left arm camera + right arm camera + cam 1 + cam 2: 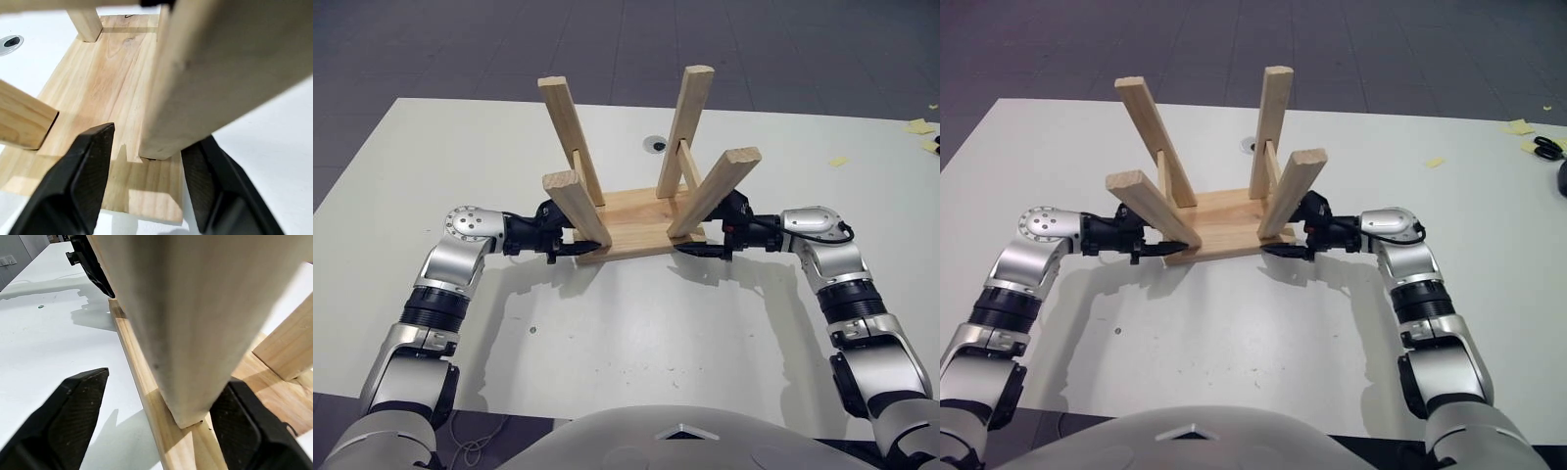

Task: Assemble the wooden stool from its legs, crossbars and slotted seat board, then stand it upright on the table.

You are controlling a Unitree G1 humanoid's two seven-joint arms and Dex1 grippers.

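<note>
Stool (pixel 631 221) inverted, legs up | left claw (pixel 576 247) spread | right claw (pixel 691 248) spread

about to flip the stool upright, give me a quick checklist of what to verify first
1. All four legs standing in the seat board: ok.
2. left gripper around the near left leg: ok.
3. right gripper around the near right leg: ok.
4. Fingers closed on those legs: not ok, gaps show at both.
5. crossbars fully seated: cannot tell.
6. Standing upright: not ok, seat board flat on the table, legs up.
</note>
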